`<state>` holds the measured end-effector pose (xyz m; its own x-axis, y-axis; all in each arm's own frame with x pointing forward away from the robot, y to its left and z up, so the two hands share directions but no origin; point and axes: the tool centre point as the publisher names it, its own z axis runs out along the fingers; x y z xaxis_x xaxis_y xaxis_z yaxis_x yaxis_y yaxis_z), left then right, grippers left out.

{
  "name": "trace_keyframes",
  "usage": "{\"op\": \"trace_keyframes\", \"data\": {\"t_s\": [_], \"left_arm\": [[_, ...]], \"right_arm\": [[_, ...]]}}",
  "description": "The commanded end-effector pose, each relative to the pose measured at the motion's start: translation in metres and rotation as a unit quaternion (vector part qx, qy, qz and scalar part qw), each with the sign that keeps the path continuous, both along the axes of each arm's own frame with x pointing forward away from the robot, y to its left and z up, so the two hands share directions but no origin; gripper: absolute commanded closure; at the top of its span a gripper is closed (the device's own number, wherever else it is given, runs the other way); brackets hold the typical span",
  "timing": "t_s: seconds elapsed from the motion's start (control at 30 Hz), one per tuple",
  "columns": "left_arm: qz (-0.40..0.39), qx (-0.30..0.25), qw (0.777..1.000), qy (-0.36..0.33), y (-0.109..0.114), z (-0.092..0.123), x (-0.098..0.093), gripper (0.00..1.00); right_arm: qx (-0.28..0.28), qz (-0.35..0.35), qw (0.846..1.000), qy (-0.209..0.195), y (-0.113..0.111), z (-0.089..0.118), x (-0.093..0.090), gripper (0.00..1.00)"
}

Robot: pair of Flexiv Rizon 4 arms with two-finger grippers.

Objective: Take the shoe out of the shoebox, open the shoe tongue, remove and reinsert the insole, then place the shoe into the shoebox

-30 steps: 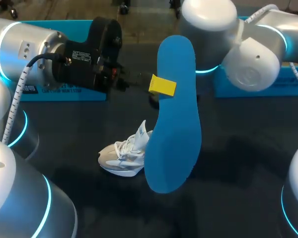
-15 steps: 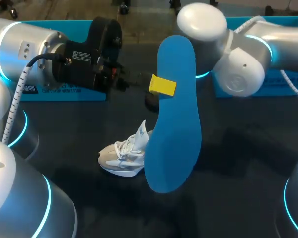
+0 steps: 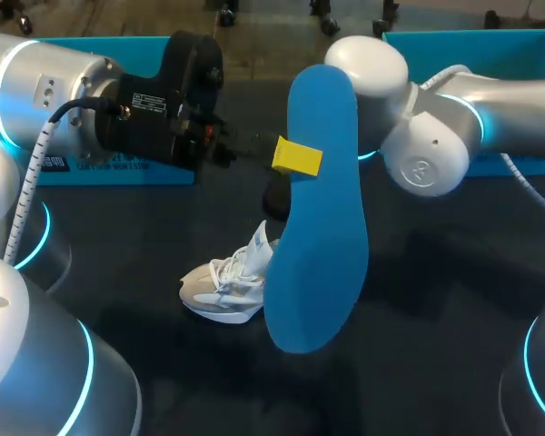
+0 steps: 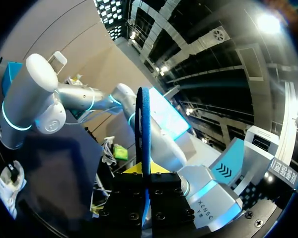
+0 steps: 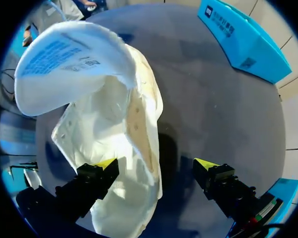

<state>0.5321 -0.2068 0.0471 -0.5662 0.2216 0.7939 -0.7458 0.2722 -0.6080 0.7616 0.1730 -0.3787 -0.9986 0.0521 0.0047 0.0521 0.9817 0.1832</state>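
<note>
My left gripper (image 3: 293, 157) holds the big blue insole (image 3: 320, 227) up in the air, shut on its edge. In the left wrist view the insole (image 4: 145, 124) stands edge-on, pinched in that gripper (image 4: 145, 171). The white shoe (image 3: 225, 285) lies on the dark table below, behind the insole. My right arm (image 3: 425, 150) comes in from the right, and the insole hides its gripper in the head view. In the right wrist view my right gripper (image 5: 157, 164) is open just above the shoe (image 5: 120, 148), whose tongue (image 5: 72, 62) is lifted. The shoe's side lies by one finger.
A blue shoebox (image 3: 109, 171) stands at the back left behind my left arm. Another blue box (image 3: 477, 44) stands at the back right and shows at the lower right edge of the right wrist view. Dark table top (image 3: 436, 300) lies bare at the right front.
My right arm has swung left and down toward the shoe. The left arm and the insole have not moved.
</note>
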Motion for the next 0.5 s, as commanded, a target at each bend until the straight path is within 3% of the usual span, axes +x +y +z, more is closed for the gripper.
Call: {"op": "trace_keyframes", "data": {"t_s": [0.03, 0.1, 0.2, 0.27, 0.3, 0.5], "left_arm": [[0.001, 0.000, 1.000, 0.000, -0.0003, -0.0010, -0.0007, 1.00], [0.001, 0.000, 1.000, 0.000, -0.0003, -0.0010, -0.0007, 1.00], [0.001, 0.000, 1.000, 0.000, -0.0003, -0.0010, -0.0007, 1.00], [0.001, 0.000, 1.000, 0.000, -0.0003, -0.0010, -0.0007, 1.00], [0.001, 0.000, 1.000, 0.000, -0.0003, -0.0010, -0.0007, 1.00], [0.001, 0.000, 1.000, 0.000, -0.0003, -0.0010, -0.0007, 1.00]], "right_arm": [[-0.002, 0.003, 1.000, 0.008, 0.0080, -0.0047, 0.0058, 0.28], [-0.002, 0.005, 1.000, 0.011, 0.0096, -0.0050, 0.0062, 0.38], [0.000, 0.006, 1.000, 0.019, 0.0127, -0.0051, 0.0053, 0.68], [0.001, 0.004, 1.000, 0.023, 0.0140, -0.0054, 0.0037, 0.94], [0.001, 0.004, 1.000, 0.024, 0.0143, -0.0060, 0.0028, 1.00], [0.001, -0.003, 0.999, 0.041, 0.0149, -0.0031, -0.0016, 1.00]]}}
